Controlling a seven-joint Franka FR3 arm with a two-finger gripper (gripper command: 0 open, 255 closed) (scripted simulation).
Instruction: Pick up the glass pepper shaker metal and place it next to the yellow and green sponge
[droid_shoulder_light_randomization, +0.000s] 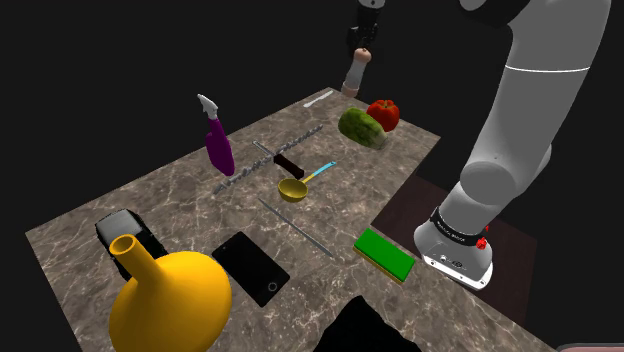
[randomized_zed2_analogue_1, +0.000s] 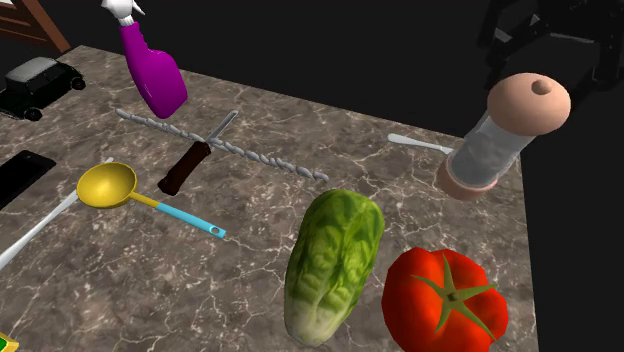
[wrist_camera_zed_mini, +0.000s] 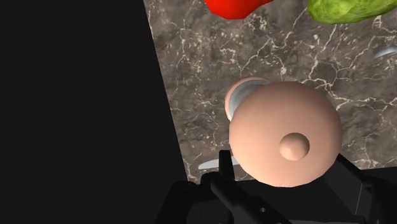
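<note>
The pepper shaker (droid_shoulder_light_randomization: 356, 74) has a clear body and a tan cap and base. It hangs tilted, its base close over the marble table's far corner (droid_shoulder_light_randomization: 420, 135). My gripper (droid_shoulder_light_randomization: 363, 42) comes down from above and is shut on the cap. In the second exterior view the shaker (randomized_zed2_analogue_1: 503, 135) leans beside the table's right edge, under the black gripper (randomized_zed2_analogue_1: 548, 65). The wrist view looks down on the round cap (wrist_camera_zed_mini: 286, 133) between my fingers (wrist_camera_zed_mini: 224, 167). The sponge (droid_shoulder_light_randomization: 384, 255), green with a yellow edge, lies flat near the table's front, by the arm's base.
A tomato (droid_shoulder_light_randomization: 385, 113) and a lettuce (droid_shoulder_light_randomization: 362, 127) lie just in front of the shaker. A purple spray bottle (droid_shoulder_light_randomization: 218, 140), a yellow ladle (droid_shoulder_light_randomization: 296, 186), a dark-handled knife (droid_shoulder_light_randomization: 285, 162), a black phone (droid_shoulder_light_randomization: 251, 267), a toy car (droid_shoulder_light_randomization: 125, 236) and a yellow jug (droid_shoulder_light_randomization: 170, 300) stand further along.
</note>
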